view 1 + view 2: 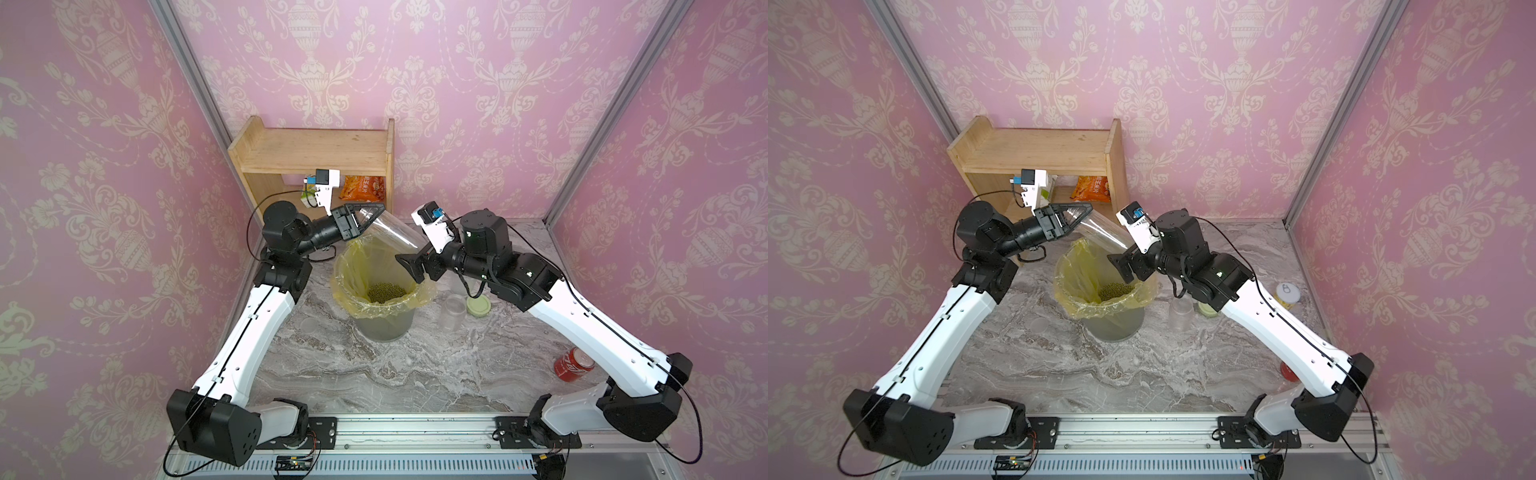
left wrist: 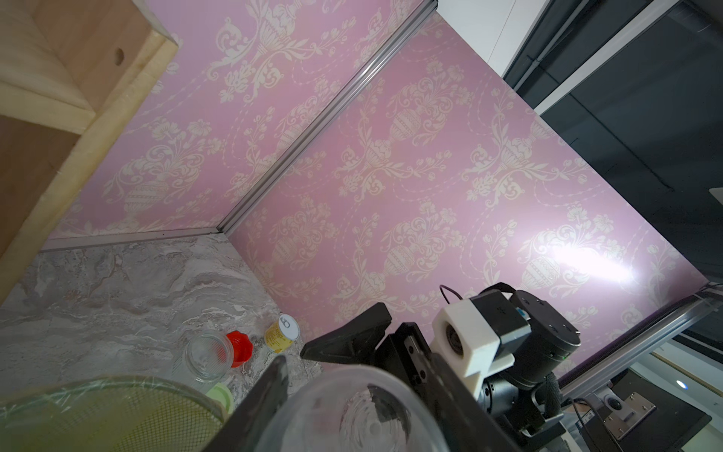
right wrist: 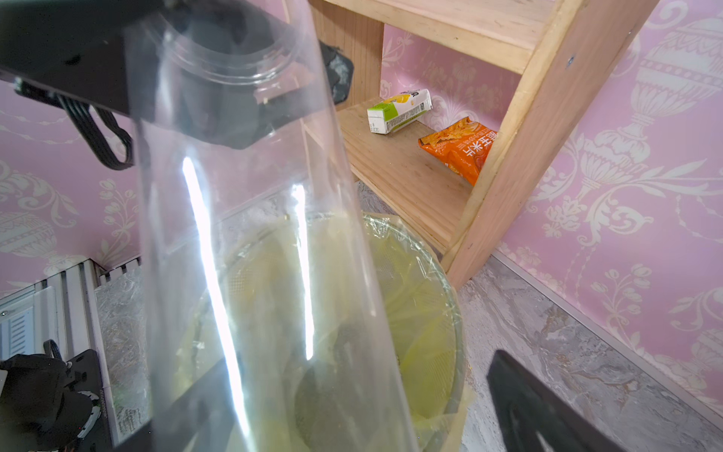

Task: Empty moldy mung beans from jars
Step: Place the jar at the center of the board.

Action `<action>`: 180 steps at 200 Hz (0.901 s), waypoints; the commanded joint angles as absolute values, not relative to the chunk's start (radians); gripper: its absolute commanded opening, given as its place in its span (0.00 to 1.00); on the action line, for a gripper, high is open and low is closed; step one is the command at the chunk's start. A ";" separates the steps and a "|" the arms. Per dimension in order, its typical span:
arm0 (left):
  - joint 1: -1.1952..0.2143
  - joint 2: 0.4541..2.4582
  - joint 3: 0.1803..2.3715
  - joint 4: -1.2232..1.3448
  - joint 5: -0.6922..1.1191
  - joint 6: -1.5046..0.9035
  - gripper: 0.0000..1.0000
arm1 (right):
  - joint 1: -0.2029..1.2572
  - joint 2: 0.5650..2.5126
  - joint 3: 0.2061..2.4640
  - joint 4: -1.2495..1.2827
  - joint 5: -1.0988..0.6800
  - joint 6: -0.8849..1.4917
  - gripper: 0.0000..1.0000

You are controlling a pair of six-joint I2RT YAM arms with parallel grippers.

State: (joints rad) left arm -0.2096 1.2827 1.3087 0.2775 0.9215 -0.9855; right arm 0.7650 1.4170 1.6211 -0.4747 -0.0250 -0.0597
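With the right gripper point(image 1: 415, 257) spread apart, only the left gripper point(image 1: 365, 221) clamps the empty jar point(image 1: 390, 233) above the bin point(image 1: 344, 266), so it may slip in.

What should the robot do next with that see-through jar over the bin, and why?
Probably draw the right claw back, clear of the tall jar. Its jaws stand open either side of it, the left claw alone grips it, it looks empty, and the mung beans already lie in the bin.

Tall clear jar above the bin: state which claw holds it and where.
Left claw holds the tall clear jar at its threaded mouth end; right claw is open beside its base.
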 commanded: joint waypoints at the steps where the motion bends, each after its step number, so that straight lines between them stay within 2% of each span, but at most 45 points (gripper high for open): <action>1: -0.191 1.246 1.344 0.273 0.914 -0.947 0.39 | 0.756 1.391 1.605 -0.439 -0.016 -0.043 1.00; 43: -0.122 1.240 1.369 0.232 0.908 -0.896 0.39 | 0.757 1.309 1.520 -0.392 -0.061 -0.020 1.00; 88: -0.049 1.191 1.402 0.010 0.830 -0.678 0.39 | 0.751 1.194 1.448 -0.406 -0.065 -0.013 1.00; 137: -0.026 1.041 1.474 -0.435 0.525 -0.241 0.41 | 0.728 1.104 1.390 -0.434 -0.020 -0.026 1.00; 180: -0.026 0.907 1.467 -0.602 0.328 -0.115 0.41 | 0.670 1.095 1.359 -0.439 -0.037 0.007 1.00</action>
State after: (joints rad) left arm -0.0338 0.9539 1.4490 -0.4366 0.4892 -0.2611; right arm 0.6956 1.0992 1.3808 -0.4278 -0.0364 -0.0246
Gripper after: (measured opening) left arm 0.557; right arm 0.998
